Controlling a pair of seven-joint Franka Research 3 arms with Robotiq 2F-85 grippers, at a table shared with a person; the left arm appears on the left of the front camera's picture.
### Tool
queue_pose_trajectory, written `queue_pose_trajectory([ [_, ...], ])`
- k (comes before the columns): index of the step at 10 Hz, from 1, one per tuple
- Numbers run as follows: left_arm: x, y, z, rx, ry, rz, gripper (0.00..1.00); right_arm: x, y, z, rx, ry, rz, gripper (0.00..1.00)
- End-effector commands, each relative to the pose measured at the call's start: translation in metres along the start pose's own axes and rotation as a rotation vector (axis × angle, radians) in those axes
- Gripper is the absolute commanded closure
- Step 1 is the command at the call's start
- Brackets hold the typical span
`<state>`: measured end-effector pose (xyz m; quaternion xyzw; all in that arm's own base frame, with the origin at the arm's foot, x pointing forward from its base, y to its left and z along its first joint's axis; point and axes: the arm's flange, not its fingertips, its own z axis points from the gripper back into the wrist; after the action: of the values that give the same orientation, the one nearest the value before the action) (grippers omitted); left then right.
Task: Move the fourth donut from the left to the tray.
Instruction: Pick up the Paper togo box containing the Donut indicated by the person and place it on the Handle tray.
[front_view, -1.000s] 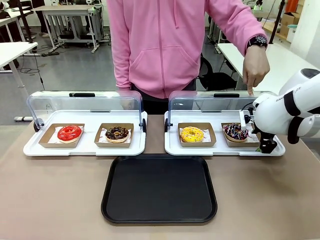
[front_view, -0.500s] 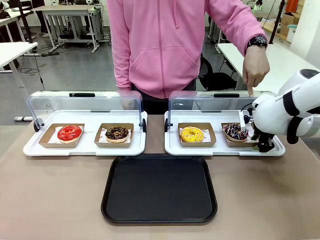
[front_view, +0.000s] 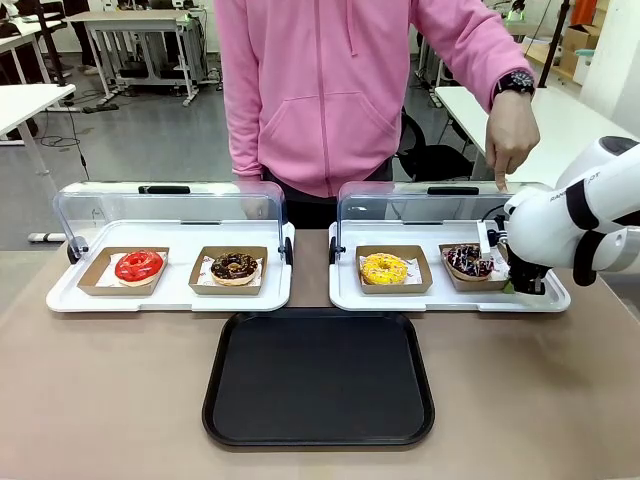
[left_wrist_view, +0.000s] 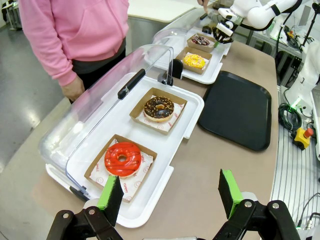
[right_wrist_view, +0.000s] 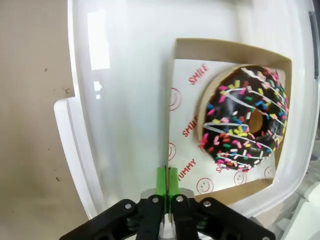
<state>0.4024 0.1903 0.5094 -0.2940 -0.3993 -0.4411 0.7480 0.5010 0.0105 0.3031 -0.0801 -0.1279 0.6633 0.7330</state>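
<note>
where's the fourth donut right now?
Front view: the fourth donut sits in its cardboard holder at the right end of the right white tray, beside the yellow donut; the right hand is shut on the holder's edge.

The right arm (front_view: 585, 215) was glossy white with rounded housings, black joint bands and dark lettering. Both grippers had black linkages with silver screws; fingers (left_wrist_view: 227, 192) carried green pads. The person (front_view: 345, 90) wore a pink hooded sweatshirt and a dark wristwatch (front_view: 516, 82).
</note>
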Motion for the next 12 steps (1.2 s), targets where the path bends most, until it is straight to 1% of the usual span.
queue_pose_trajectory([
  [1, 0.003, -0.001, 0.0, -0.004, -0.016, -0.004, 0.0, -0.007, -0.004, 0.005, 0.012, -0.027, 0.026, 1.0],
  [2, 0.003, -0.001, 0.0, -0.004, -0.016, -0.004, 0.0, -0.006, -0.003, 0.007, 0.01, -0.033, 0.029, 1.0],
  [3, 0.003, -0.001, 0.0, -0.004, -0.016, -0.004, 0.0, -0.004, -0.011, 0.014, 0.122, -0.051, -0.001, 1.0],
  [4, 0.003, -0.001, 0.0, -0.004, -0.016, -0.004, 0.0, 0.0, 0.0, 0.001, 0.003, 0.0, 0.011, 1.0],
  [6, 0.003, -0.001, 0.0, -0.004, -0.016, -0.004, 0.0, 0.0, 0.0, 0.001, 0.003, 0.0, 0.011, 1.0],
  [7, 0.003, -0.001, 0.0, -0.004, -0.016, -0.004, 0.0, 0.001, -0.002, 0.003, 0.038, -0.007, 0.005, 0.98],
  [8, 0.003, -0.001, 0.0, -0.004, -0.016, -0.004, 0.0, 0.002, 0.0, 0.022, 0.015, 0.016, -0.011, 0.98],
  [10, 0.003, -0.001, 0.0, -0.004, -0.016, -0.004, 0.0, 0.011, 0.009, 0.052, -0.017, 0.016, -0.03, 0.98],
  [12, 0.003, -0.001, 0.0, -0.004, -0.016, -0.004, 0.0, 0.027, 0.026, 0.086, -0.048, 0.016, -0.03, 0.98],
])
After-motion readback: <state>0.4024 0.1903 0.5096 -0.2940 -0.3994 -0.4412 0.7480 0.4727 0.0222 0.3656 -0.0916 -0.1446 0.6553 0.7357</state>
